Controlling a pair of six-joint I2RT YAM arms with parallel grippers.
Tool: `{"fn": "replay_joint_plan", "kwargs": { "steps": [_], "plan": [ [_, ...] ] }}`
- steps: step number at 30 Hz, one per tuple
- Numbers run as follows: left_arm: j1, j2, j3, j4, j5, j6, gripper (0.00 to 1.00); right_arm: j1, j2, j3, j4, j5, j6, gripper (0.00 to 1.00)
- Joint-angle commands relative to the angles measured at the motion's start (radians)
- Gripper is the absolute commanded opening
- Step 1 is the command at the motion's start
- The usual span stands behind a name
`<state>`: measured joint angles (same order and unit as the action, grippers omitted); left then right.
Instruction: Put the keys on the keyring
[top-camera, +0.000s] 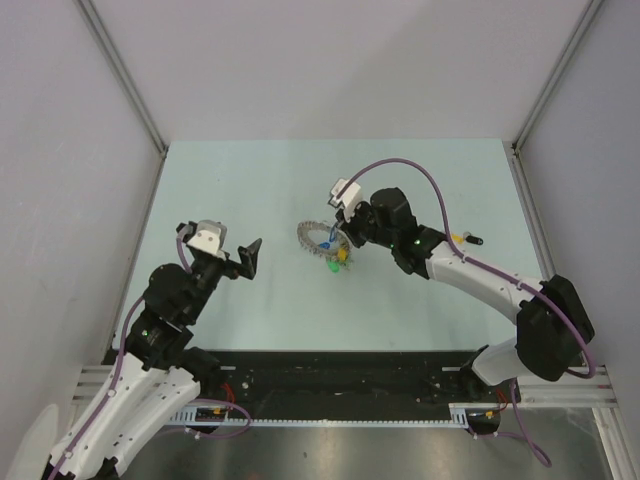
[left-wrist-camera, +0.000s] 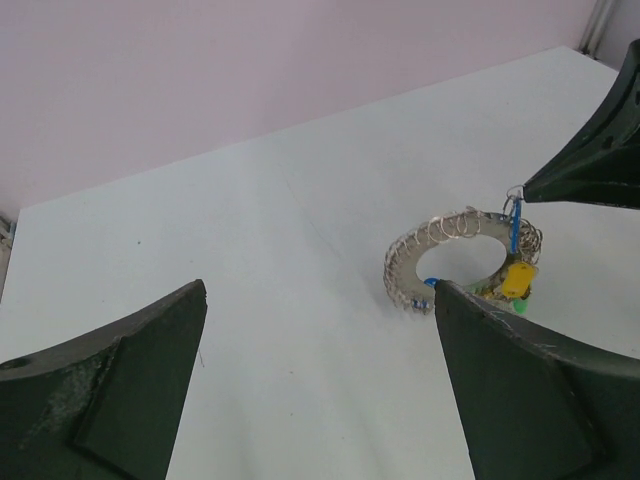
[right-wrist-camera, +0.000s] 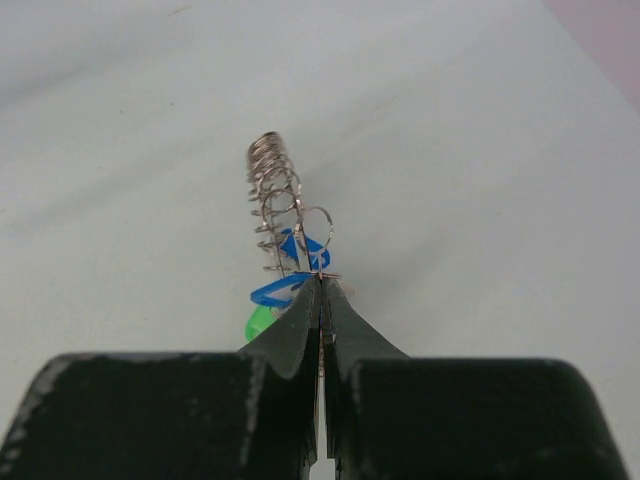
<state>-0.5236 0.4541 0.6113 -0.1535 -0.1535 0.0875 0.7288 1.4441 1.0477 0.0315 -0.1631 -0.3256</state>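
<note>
The keyring (top-camera: 317, 240) hangs above the middle of the pale desk (top-camera: 240, 185) in the top view, just left of the right gripper (right-wrist-camera: 320, 280). From above it reads as a flattened oval whose long axis runs left to right across the frame. In the right wrist view we see it edge-on, standing nearly upright and pointing up the frame. In the left wrist view its lower left part hangs well above the desk and its right side is up at the right fingertip.

It is a grey metal ring wound with thin silver coils that give it a spiky outline. The keys (left-wrist-camera: 516, 270) bunch at its right end: a blue head (left-wrist-camera: 515, 228) uppermost, a yellow head (left-wrist-camera: 517, 280) below it and a green head (left-wrist-camera: 521, 306) lowest.

The right fingers (right-wrist-camera: 290, 335) are pressed together, pinching a thin wire loop at the ring's edge, with the blue head just below it.

The left gripper (left-wrist-camera: 320, 290) is off to the left of the ring, its fingers (left-wrist-camera: 120, 400) spread wide and holding nothing.

A small yellow-and-black object (top-camera: 465, 239) lies on the desk right of the right arm; we cannot tell what it is.
</note>
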Motion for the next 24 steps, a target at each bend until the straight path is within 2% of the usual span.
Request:
{"fn": "replay_joint_plan", "kwargs": {
  "steps": [1, 7, 12, 17, 18, 19, 20, 24],
  "plan": [
    [0.013, -0.009, 0.004, 0.025, -0.023, -0.022, 1.00, -0.017, -0.033, -0.073, 0.084, 0.013, 0.117, 0.00],
    [0.014, -0.026, -0.002, 0.034, -0.009, -0.028, 1.00, -0.026, -0.126, -0.237, 0.053, 0.046, 0.213, 0.00],
    [0.013, -0.038, -0.008, 0.046, 0.019, -0.028, 1.00, -0.035, -0.185, -0.348, 0.056, 0.089, 0.289, 0.05],
    [0.014, -0.061, -0.019, 0.063, 0.035, -0.028, 0.99, -0.051, -0.240, -0.443, 0.062, 0.163, 0.382, 0.10],
    [0.013, -0.066, -0.019, 0.065, 0.034, -0.029, 1.00, -0.057, -0.264, -0.455, 0.065, 0.222, 0.401, 0.11],
    [0.014, -0.066, -0.021, 0.063, 0.032, -0.029, 1.00, -0.060, -0.277, -0.466, 0.067, 0.238, 0.419, 0.13],
    [0.013, -0.068, -0.019, 0.060, 0.035, -0.029, 1.00, -0.063, -0.292, -0.472, 0.061, 0.249, 0.434, 0.21],
    [0.014, -0.081, -0.018, 0.051, 0.043, -0.031, 1.00, -0.069, -0.373, -0.480, 0.005, 0.301, 0.509, 0.40]
  ]
}}
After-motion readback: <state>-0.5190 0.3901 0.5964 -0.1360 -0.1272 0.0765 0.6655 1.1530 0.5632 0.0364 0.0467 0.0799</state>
